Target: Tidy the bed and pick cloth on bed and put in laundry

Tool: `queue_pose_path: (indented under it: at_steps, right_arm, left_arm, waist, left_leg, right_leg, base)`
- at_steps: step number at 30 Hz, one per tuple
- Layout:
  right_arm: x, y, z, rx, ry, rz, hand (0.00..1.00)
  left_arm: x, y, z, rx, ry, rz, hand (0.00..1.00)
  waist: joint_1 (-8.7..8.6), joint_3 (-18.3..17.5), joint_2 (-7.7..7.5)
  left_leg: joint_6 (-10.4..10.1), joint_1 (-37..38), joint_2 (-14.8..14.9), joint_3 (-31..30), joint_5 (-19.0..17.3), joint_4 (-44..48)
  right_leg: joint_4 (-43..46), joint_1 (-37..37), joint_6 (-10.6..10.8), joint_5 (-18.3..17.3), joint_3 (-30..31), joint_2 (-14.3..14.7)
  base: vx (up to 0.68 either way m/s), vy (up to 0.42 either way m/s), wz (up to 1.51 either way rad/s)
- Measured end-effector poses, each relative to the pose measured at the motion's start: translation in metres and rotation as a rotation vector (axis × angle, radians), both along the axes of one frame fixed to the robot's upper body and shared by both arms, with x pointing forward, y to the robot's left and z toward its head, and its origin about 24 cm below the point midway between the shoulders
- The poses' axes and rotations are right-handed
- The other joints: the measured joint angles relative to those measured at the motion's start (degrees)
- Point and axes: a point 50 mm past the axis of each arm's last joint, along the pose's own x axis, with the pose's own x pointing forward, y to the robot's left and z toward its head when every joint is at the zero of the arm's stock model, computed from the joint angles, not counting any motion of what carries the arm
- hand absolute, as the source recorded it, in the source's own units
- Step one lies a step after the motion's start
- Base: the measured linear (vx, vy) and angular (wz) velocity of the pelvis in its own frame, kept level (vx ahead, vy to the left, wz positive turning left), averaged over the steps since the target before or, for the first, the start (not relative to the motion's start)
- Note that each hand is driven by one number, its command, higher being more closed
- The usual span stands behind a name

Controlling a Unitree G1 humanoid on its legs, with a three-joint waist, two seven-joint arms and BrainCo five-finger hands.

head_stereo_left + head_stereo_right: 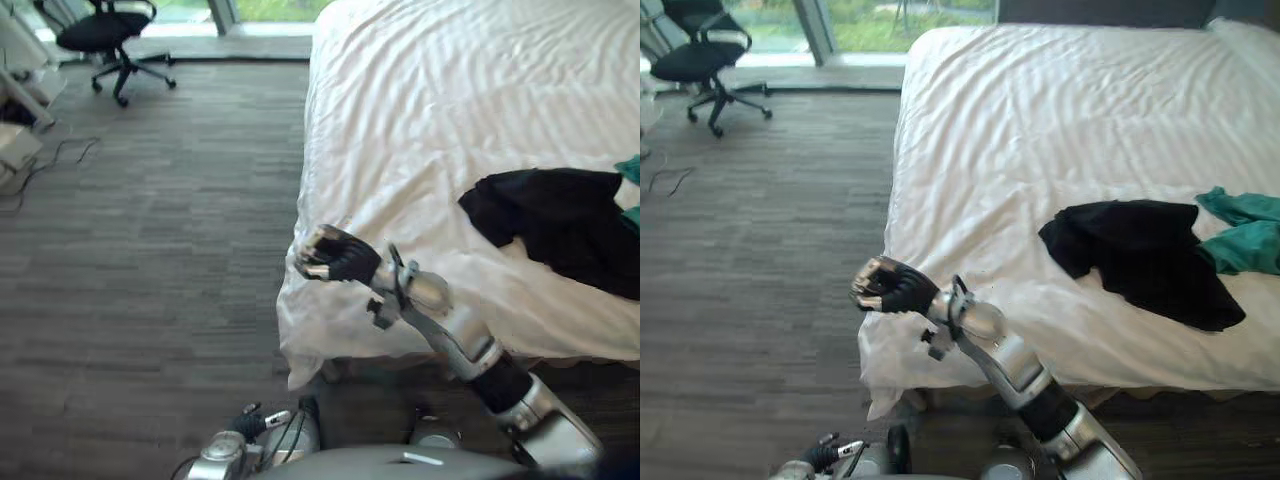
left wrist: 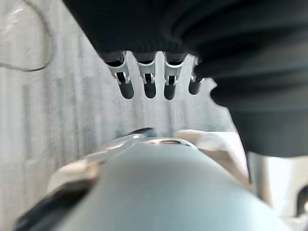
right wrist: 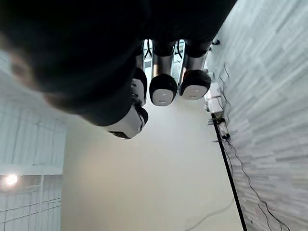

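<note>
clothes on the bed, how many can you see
2. A crumpled black garment lies on the near right part of the white bed; a teal green garment lies just right of it, cut by the view's edge. More may be hidden beyond that edge.

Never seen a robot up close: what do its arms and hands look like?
The right arm is a silver-grey tube with rounded joints and a black section near the elbow. The right hand wears a dark ribbed cover, like a glove. The left hand has the same cover, with silver fingers ending in dark rounded tips.
</note>
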Motion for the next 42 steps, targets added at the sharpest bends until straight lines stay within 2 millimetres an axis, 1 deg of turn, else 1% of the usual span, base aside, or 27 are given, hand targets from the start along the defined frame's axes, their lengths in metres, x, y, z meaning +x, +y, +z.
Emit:
queue_pose_path:
  at_steps: [1, 3, 4, 5, 6, 8, 9, 11, 12, 13, 15, 16, 17, 18, 19, 21, 22, 23, 25, 26, 28, 29, 30, 33, 37, 40, 42]
  right_arm:
    - [0.004, 0.003, 0.004, -0.006, -0.012, -0.008, 1.00]
    - [0.013, 0.013, 0.020, -0.029, -0.067, -0.024, 1.00]
    - [0.015, 0.015, 0.024, -0.036, -0.086, -0.029, 1.00]
    - [0.017, 0.020, 0.028, -0.043, -0.100, -0.038, 1.00]
    - [0.018, 0.022, 0.029, -0.042, -0.101, -0.041, 1.00]
    - [0.021, 0.025, 0.030, -0.050, -0.103, -0.057, 1.00]
    - [0.022, 0.026, 0.032, -0.067, -0.127, -0.075, 1.00]
    - [0.022, 0.028, 0.035, -0.062, -0.135, -0.082, 1.00]
    - [0.023, 0.034, 0.037, -0.049, -0.126, -0.088, 1.00]
    - [0.024, 0.035, 0.038, -0.046, -0.125, -0.100, 1.00]
    - [0.027, 0.035, 0.041, -0.042, -0.138, -0.141, 1.00]
    - [0.028, 0.036, 0.042, -0.034, -0.134, -0.151, 1.00]
    - [0.032, 0.035, 0.045, -0.017, -0.124, -0.187, 1.00]
    - [0.038, 0.031, 0.046, -0.007, -0.113, -0.234, 1.00]
    - [0.041, 0.029, 0.046, -0.003, -0.105, -0.253, 1.00]
    - [0.055, 0.015, 0.044, 0.041, -0.051, -0.357, 1.00]
    - [0.057, 0.013, 0.044, 0.048, -0.043, -0.377, 1.00]
    - [0.064, 0.008, 0.044, 0.077, -0.009, -0.410, 1.00]
    - [0.066, 0.014, 0.049, 0.119, 0.007, -0.404, 1.00]
    - [0.066, 0.024, 0.054, 0.145, 0.011, -0.387, 1.00]
    - [0.069, 0.029, 0.055, 0.150, 0.021, -0.394, 1.00]
    - [0.069, 0.031, 0.054, 0.151, 0.028, -0.399, 1.00]
    - [0.070, 0.034, 0.046, 0.145, 0.054, -0.406, 1.00]
    - [0.070, 0.036, 0.040, 0.146, 0.083, -0.400, 1.00]
    - [0.070, 0.031, 0.014, 0.139, 0.173, -0.378, 1.00]
    - [0.067, 0.029, 0.003, 0.156, 0.214, -0.321, 1.00]
    - [0.065, 0.028, -0.008, 0.145, 0.238, -0.294, 1.00]
  left_arm:
    - [0.007, -0.001, 0.003, -0.001, -0.020, -0.006, 0.00]
    - [0.031, -0.003, 0.012, -0.009, -0.097, -0.019, 0.00]
    - [0.037, -0.004, 0.015, -0.010, -0.116, -0.023, 0.00]
    - [0.046, -0.005, 0.019, -0.011, -0.149, -0.028, 0.00]
    - [0.049, -0.006, 0.021, -0.012, -0.161, -0.030, 0.00]
    - [0.067, -0.013, 0.030, -0.016, -0.224, -0.036, 0.00]
    - [0.080, -0.023, 0.036, -0.040, -0.272, -0.031, 0.00]
    - [0.089, -0.035, 0.040, -0.074, -0.301, -0.016, 0.00]
    - [0.099, -0.051, 0.045, -0.111, -0.327, -0.014, 0.00]
    - [0.104, -0.057, 0.048, -0.115, -0.340, 0.007, 0.00]
    - [0.116, -0.064, 0.057, -0.146, -0.378, 0.027, 0.00]
    - [0.119, -0.067, 0.059, -0.154, -0.389, 0.030, 0.00]
    - [0.131, -0.072, 0.068, -0.192, -0.422, 0.065, 0.00]
    - [0.141, -0.078, 0.077, -0.230, -0.445, 0.091, 0.00]
    - [0.144, -0.079, 0.080, -0.241, -0.453, 0.101, 0.00]
    - [0.158, -0.093, 0.094, -0.305, -0.489, 0.126, 0.00]
    - [0.159, -0.096, 0.096, -0.319, -0.493, 0.133, 0.00]
    - [0.164, -0.104, 0.102, -0.367, -0.503, 0.165, 0.00]
    - [0.171, -0.114, 0.110, -0.413, -0.512, 0.202, 0.00]
    - [0.179, -0.116, 0.119, -0.435, -0.535, 0.229, 0.00]
    - [0.186, -0.122, 0.128, -0.469, -0.552, 0.257, 0.00]
    - [0.189, -0.124, 0.132, -0.481, -0.558, 0.264, 0.00]
    - [0.192, -0.127, 0.134, -0.487, -0.554, 0.277, 0.00]
    - [0.197, -0.123, 0.139, -0.501, -0.555, 0.313, 0.00]
    - [0.209, -0.125, 0.155, -0.510, -0.577, 0.325, 0.00]
    - [0.211, -0.126, 0.157, -0.526, -0.566, 0.344, 0.00]
    - [0.210, -0.124, 0.155, -0.517, -0.553, 0.363, 0.00]
  waist:
    - [0.16, 1.1, 0.23]
    - [1.46, 5.2, 0.56]
    - [1.69, 6.0, 0.71]
    - [2.31, 6.5, 0.88]
    - [2.48, 6.5, 0.91]
    - [3.21, 6.8, 1.40]
    - [3.93, 7.0, 1.59]
    - [4.12, 7.0, 1.72]
    - [4.17, 7.2, 1.97]
    - [4.27, 7.6, 2.39]
    - [4.39, 8.1, 3.38]
    - [4.38, 8.2, 3.55]
    - [4.33, 8.7, 4.00]
    - [4.31, 8.8, 4.08]
    - [4.31, 8.9, 4.07]
    - [4.25, 9.1, 4.09]
    - [4.24, 9.1, 4.10]
    - [4.13, 9.1, 4.13]
    - [3.71, 9.1, 4.13]
    - [3.12, 9.1, 4.14]
    - [2.36, 9.2, 4.33]
    - [1.89, 9.3, 4.45]
    - [1.17, 9.6, 3.95]
    - [0.73, 9.6, 3.93]
    - [-0.40, 10.0, 3.18]
    - [-0.60, 10.3, 2.73]
    - [-1.51, 10.4, 2.50]
  left_leg:
    - [0.1, -1.2, 0.2, -0.3, 0.8, -0.2]
    - [0.0, -4.6, 0.6, -1.1, 3.2, -1.0]
    - [0.0, -5.5, 0.6, -1.4, 3.7, -1.0]
    - [0.0, -7.9, 0.7, -1.7, 4.4, -1.0]
    - [0.0, -8.7, 0.7, -1.8, 4.5, -0.9]
    - [0.2, -11.5, 0.7, -2.2, 5.1, -0.9]
    - [0.3, -13.4, 0.5, -2.6, 5.4, -0.6]
    - [0.3, -15.2, 0.3, -2.9, 5.5, 0.3]
    - [0.3, -17.0, -0.1, -3.1, 5.6, 0.7]
    - [0.4, -17.9, -0.3, -3.1, 5.6, 1.0]
    - [0.2, -20.0, -0.7, -3.4, 6.1, 1.1]
    - [0.2, -20.7, -0.7, -3.5, 6.3, 1.1]
    - [0.1, -22.7, -0.7, -4.1, 6.8, 1.0]
    - [-0.1, -24.7, -0.7, -4.7, 7.4, 1.0]
    - [-0.1, -25.2, -0.6, -4.8, 7.7, 0.9]
    - [-0.5, -28.3, -0.2, -5.9, 8.3, 1.6]
    - [-0.5, -28.8, -0.2, -5.9, 8.3, 2.0]
    - [-0.5, -29.9, -0.1, -6.0, 8.3, 2.6]
    - [-0.6, -31.5, 0.1, -5.9, 8.3, 3.1]
    - [-1.1, -32.9, 0.2, -5.4, 8.4, 3.1]
    - [-1.0, -34.5, 1.5, -2.2, 8.6, 3.1]
    - [-0.9, -34.9, 2.2, -0.6, 9.2, 3.1]
    - [-0.6, -35.0, 2.3, 0.3, 9.5, 3.3]
    - [-0.3, -35.7, 2.5, 1.1, 9.3, 4.4]
    - [0.5, -36.7, 3.5, 2.5, 8.2, 7.3]
    - [1.1, -36.5, 4.1, 4.4, 6.9, 9.2]
    - [1.6, -36.0, 4.2, 5.4, 6.3, 9.9]
  right_leg:
    - [0.4, -1.0, 0.0, 0.0, -0.6, 0.0]
    - [2.1, -5.0, -0.4, 0.2, -1.1, 0.2]
    - [2.5, -5.9, -0.6, 0.2, -1.3, 0.2]
    - [2.8, -8.2, -0.9, 0.5, -1.6, 0.3]
    - [2.9, -9.0, -1.0, 0.6, -1.6, 0.3]
    - [3.4, -11.8, -1.0, 0.8, -1.8, 0.1]
    - [4.2, -13.6, -1.1, 0.8, -2.1, -0.2]
    - [5.2, -15.3, -1.3, 0.6, -2.2, -0.6]
    - [6.7, -17.6, -1.4, 0.1, -2.3, -1.3]
    - [7.9, -18.7, -1.3, -0.3, -2.3, -1.8]
    - [10.3, -21.6, -1.4, -1.3, -2.3, -2.7]
    - [11.0, -22.5, -1.4, -1.5, -2.3, -2.9]
    - [12.4, -24.7, -1.7, -2.1, -2.6, -3.2]
    - [14.0, -27.0, -2.0, -2.7, -3.1, -3.7]
    - [14.4, -27.5, -2.1, -2.9, -3.3, -3.8]
    - [16.1, -30.0, -2.8, -3.5, -4.2, -3.9]
    - [16.5, -30.4, -2.9, -3.7, -4.3, -3.9]
    - [17.3, -31.4, -3.2, -3.9, -4.5, -4.1]
    - [18.4, -33.4, -3.6, -4.2, -4.2, -4.5]
    - [19.1, -35.2, -3.8, -4.3, -4.0, -4.7]
    - [19.8, -37.1, -3.8, -4.3, -3.8, -4.8]
    - [20.1, -37.6, -3.8, -4.3, -3.8, -4.8]
    - [20.6, -38.3, -3.9, -4.3, -3.0, -4.8]
    - [20.8, -39.1, -3.9, -4.3, -2.1, -4.7]
    - [20.4, -39.4, -4.1, -3.5, -1.1, -3.8]
    - [19.6, -39.3, -3.9, -2.5, 0.6, -3.5]
    - [18.3, -38.4, -3.5, -1.5, 1.3, -3.1]
  base:
    - [-0.13, -0.052, 0.50]
    - [-0.14, -0.051, 0.24]
    - [-0.14, -0.047, 0.16]
    - [-0.07, -0.021, 0.12]
    - [-0.06, -0.015, 0.12]
    - [-0.02, -0.004, 0.13]
    - [0.00, 0.003, 0.16]
    - [-0.01, 0.004, 0.13]
    - [-0.02, -0.002, 0.13]
    - [-0.03, -0.009, 0.13]
    - [-0.04, -0.027, 0.16]
    - [-0.07, -0.050, 0.23]
    - [-0.07, -0.059, 0.27]
    - [-0.08, -0.074, 0.28]
    - [-0.06, -0.076, 0.30]
    - [-0.03, -0.078, 0.24]
    - [-0.02, -0.073, 0.15]
    - [-0.04, -0.068, 0.08]
    - [-0.05, -0.054, 0.03]
    - [-0.07, -0.043, 0.01]
    - [-0.08, -0.054, 0.03]
    - [-0.07, -0.068, 0.00]
    - [-0.06, -0.061, -0.03]
    - [-0.04, -0.035, -0.11]
    - [-0.03, -0.029, -0.15]
    - [-0.02, -0.005, -0.26]
    - [-0.01, 0.012, -0.27]
